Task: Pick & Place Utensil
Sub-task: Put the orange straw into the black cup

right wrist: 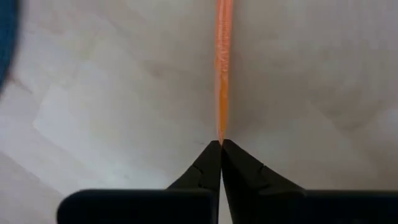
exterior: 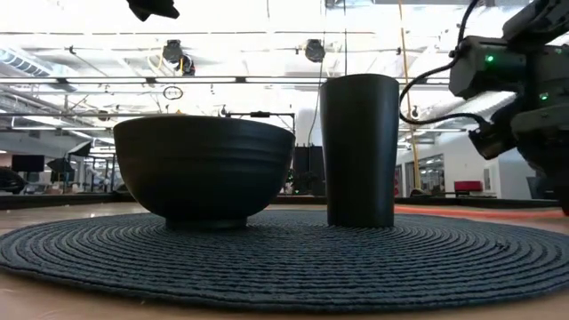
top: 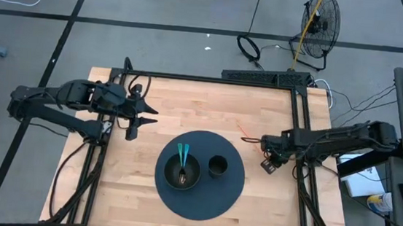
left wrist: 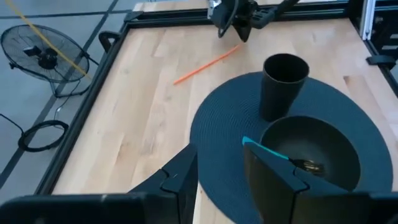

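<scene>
From above: pale wooden worktop (top: 161,101) in a black frame, on grey tiled floor, with a fan (top: 319,21) and cables beyond the far edge. Round dark mat (top: 231,192) near the front edge, carrying a black bowl (top: 169,170) with a teal-handled fork (top: 182,157) inside and a black cup (top: 217,166) just beside it. Left pincer (top: 145,117) over the left side of the worktop, fingers spread, holding nothing. Right pincer (top: 261,141) near the right edge — at the end of a thin orange utensil (top: 247,130) lying on the wood off the mat.

At worktop height: bowl (exterior: 203,164) and cup (exterior: 358,147) upright on the woven mat (exterior: 284,258); a bright hall with ceiling lights behind.

Left wrist: own fingers (left wrist: 186,171) well apart and empty; fork (left wrist: 273,154) in the bowl (left wrist: 323,134), orange utensil (left wrist: 205,64) flat on the wood, fan (left wrist: 40,56) on the floor.

Right wrist: fingertips (right wrist: 211,163) pressed together at the tip of the orange utensil (right wrist: 222,68) — whether pinching it, cannot tell.
</scene>
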{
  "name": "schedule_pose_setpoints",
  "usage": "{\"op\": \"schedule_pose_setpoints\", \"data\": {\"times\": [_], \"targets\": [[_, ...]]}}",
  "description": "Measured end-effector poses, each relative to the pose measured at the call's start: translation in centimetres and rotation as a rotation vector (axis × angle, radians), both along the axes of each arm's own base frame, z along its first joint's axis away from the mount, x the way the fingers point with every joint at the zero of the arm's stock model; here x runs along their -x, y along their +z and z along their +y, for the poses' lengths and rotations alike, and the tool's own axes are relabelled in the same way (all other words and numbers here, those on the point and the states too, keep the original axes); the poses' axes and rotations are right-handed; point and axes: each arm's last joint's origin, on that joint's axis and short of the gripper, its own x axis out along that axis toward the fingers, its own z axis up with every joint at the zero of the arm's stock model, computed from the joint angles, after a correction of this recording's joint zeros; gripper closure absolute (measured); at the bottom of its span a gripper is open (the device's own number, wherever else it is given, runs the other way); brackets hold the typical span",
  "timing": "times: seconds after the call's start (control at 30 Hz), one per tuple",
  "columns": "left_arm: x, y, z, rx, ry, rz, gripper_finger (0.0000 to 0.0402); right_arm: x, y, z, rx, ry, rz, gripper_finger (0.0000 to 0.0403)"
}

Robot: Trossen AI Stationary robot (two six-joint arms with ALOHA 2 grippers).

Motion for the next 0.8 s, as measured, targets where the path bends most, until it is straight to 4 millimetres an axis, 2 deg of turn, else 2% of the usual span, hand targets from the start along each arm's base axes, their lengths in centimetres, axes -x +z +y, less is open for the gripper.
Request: {"op": "schedule_pose_setpoints", "data": {"times": [0.13, 0.53, 0.67, 0.8], "targets": [[-0.6, -0.2, 0.0, 0.000, -0.002, 0.012, 0.0266, -0.1, 0.1, 0.4, -0.001, 0.025, -0.023, 0.0368], [-1.1, -0.6, -0.5, 0.012, -0.028, 0.038, 0.0266, -0.2, 0.4, 0.4, 0.004, 0.060, -0.080, 0.0215], [-1.0, -0.6, -0.6, 0.008, -0.028, 0.039, 0.0266, -0.1, 0.8, 0.0, 0.011, 0.022, -0.103, 0.0189], [-1.0, -0.6, -0.6, 0.006, -0.030, 0.040, 0.0266, 0.0, 1.0, -0.6, 0.100, -0.020, -0.121, 0.0181]]}}
